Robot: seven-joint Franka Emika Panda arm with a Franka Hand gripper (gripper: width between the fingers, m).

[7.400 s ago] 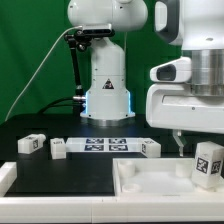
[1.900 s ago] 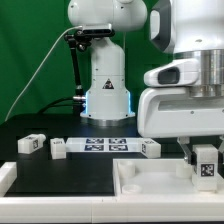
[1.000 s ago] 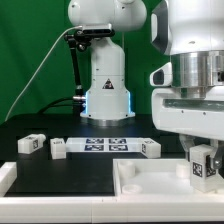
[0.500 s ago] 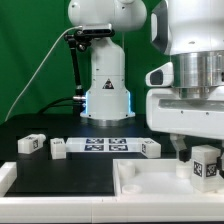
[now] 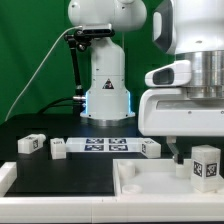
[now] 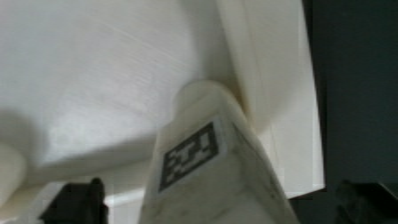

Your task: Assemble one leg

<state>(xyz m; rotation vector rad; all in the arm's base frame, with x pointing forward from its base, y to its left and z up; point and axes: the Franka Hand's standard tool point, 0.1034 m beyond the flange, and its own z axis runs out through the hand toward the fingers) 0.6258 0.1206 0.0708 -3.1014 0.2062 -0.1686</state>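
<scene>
Exterior view: one leg [image 5: 205,165], a small white block with a black-and-white square tag on the face turned to the camera, is seen upright in the corner of the large white tray [image 5: 140,180] that lies at this view's right. The block stands inside the raised rim, with its lower edge in view just above the tray's near wall, but whether it is seated on the tray floor cannot be told. The gripper [image 5: 186,153] hangs just above and beside this block, under the arm's bulky white wrist; one dark finger [image 5: 177,152] is seen just beside the block on the exterior view's left, and no finger can be made out pressing on it. In the wrist view the same block [image 6: 210,150] is seen close up, lying along the tray's pale inner wall [image 6: 267,60], and two dark fingertips [image 6: 79,198] show at the picture's edge on either side, set apart. Three more alike blocks lie on the black table [image 5: 60,175]: two [image 5: 32,144] [image 5: 58,148] toward the exterior view's left and one [image 5: 150,148] near the middle. Between them lies the marker board [image 5: 105,145], flat, in front of the arm's white base [image 5: 106,80].
</scene>
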